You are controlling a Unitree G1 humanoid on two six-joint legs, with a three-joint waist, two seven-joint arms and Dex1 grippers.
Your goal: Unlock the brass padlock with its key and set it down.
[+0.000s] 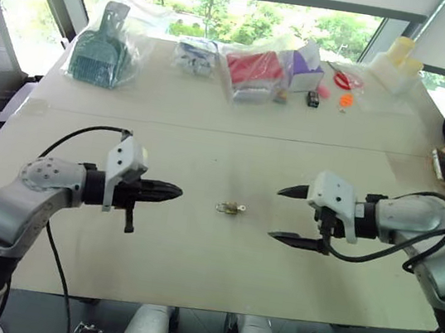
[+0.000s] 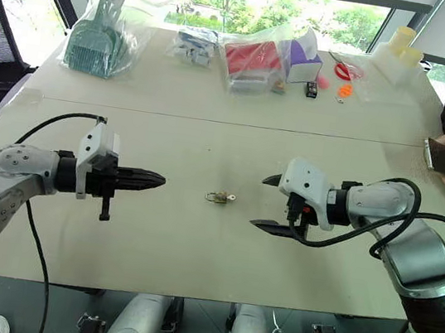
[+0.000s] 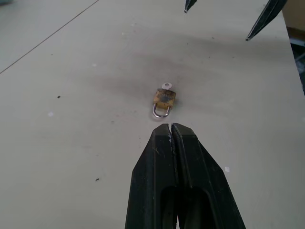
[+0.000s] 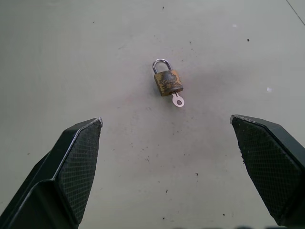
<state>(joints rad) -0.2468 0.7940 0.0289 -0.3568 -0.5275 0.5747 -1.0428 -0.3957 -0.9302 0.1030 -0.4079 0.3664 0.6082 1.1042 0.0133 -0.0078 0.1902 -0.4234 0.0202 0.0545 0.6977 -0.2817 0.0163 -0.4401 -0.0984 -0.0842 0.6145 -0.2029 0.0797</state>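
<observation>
Lower left of the head view, the left gripper [image 1: 170, 191] has its jaws pressed together on nothing; lower right, the right gripper [image 1: 286, 215] has its jaws spread wide, also empty. Between them, centre of the frame, the brass padlock [image 4: 167, 82] lies flat on the table [image 1: 192, 254] with the key [image 4: 177, 100] already seated in its base (shackle apparently still closed). I judge gripping, turning and setting down all remain.
</observation>
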